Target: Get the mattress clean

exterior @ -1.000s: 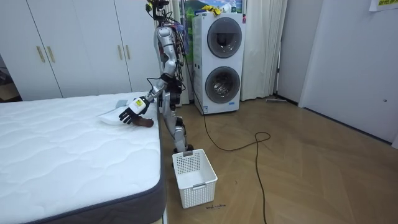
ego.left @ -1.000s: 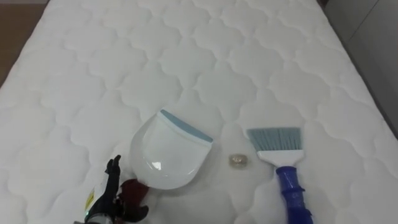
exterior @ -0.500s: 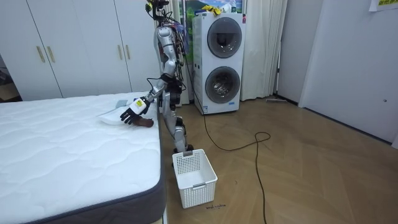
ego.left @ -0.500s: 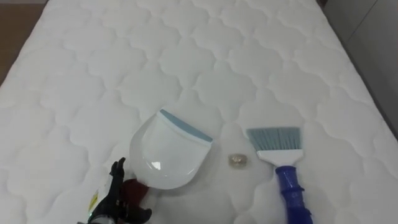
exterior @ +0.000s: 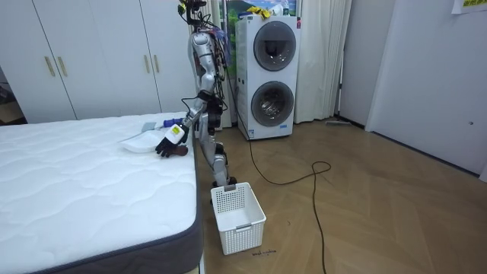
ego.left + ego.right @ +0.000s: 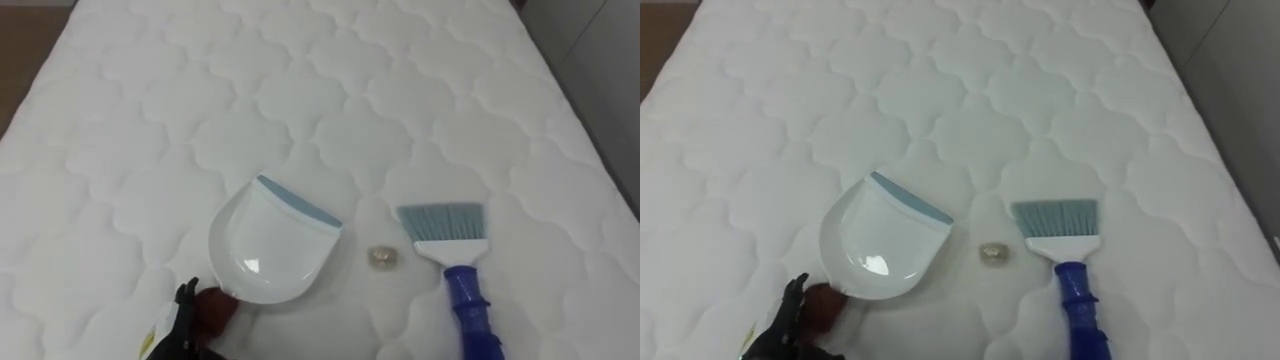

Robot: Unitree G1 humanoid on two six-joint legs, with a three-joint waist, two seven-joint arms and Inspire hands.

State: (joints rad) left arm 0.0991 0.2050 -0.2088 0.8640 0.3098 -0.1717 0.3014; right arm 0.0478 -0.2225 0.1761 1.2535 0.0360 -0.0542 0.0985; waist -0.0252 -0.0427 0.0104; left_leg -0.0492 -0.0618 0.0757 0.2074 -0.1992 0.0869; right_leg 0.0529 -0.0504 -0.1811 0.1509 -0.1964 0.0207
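Observation:
A white dustpan [image 6: 268, 245] with a pale blue lip lies on the quilted white mattress [image 6: 300, 100], its dark red handle [image 6: 215, 308] pointing toward me. To its right lies a blue brush [image 6: 455, 275] with light blue bristles. A small crumpled scrap [image 6: 381, 258] rests between the two. My left hand [image 6: 178, 318] shows at the bottom edge just left of the handle, fingers relaxed and holding nothing. In the room view, that hand [image 5: 169, 141] hangs over the bed's corner by the dustpan [image 5: 137, 143].
I stand at the bed's corner, with a stacked washer and dryer [image 5: 266, 68] behind me. A white plastic basket [image 5: 237, 215] sits on the wooden floor beside the bed. White wardrobes [image 5: 91, 53] line the far wall.
My left hand has drawn back from over the dustpan's handle toward the bed's edge, sinking lower in the eye view. The dustpan, brush and scrap have stayed put.

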